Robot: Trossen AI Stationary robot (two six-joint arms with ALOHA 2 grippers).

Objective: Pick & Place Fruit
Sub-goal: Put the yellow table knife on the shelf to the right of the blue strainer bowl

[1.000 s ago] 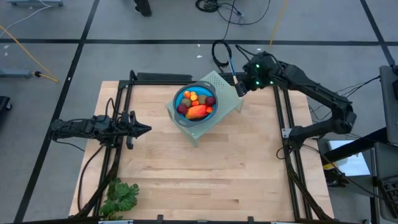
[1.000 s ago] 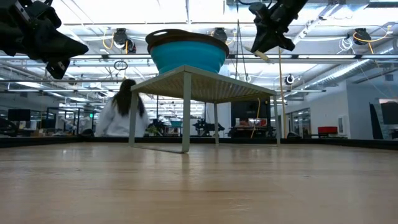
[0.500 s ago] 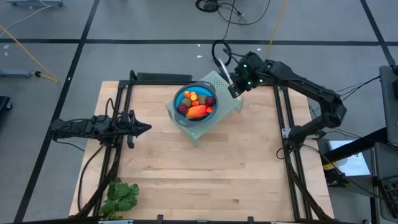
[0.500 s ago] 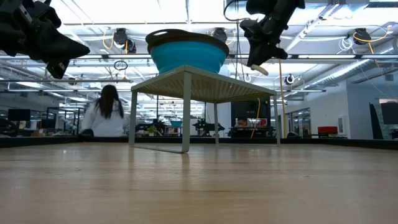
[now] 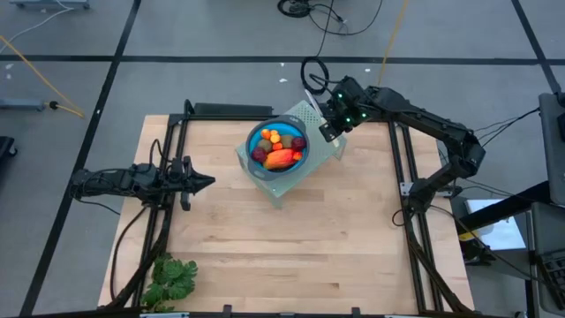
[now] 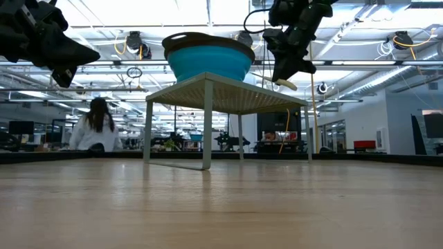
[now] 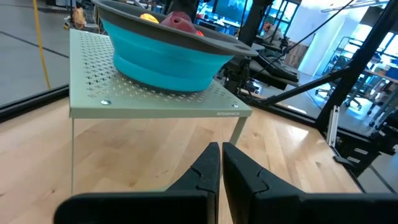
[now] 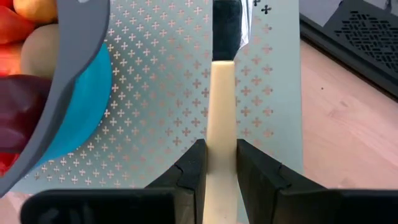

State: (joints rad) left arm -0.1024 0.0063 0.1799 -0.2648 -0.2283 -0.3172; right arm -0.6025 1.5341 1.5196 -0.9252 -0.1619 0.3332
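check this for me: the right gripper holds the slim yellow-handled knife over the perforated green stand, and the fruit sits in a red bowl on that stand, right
Not quite: the bowl holding the fruit is blue with a grey rim, not red, as the high view shows. The rest stands: the right gripper holds the slim yellow-handled knife over the perforated green stand.

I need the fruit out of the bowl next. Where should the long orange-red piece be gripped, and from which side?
Probably from straight above, across its narrow middle: the long orange-red fruit lies flat on top of the pile in the round blue bowl, whose wall blocks any side approach, and smaller pieces crowd its ends.
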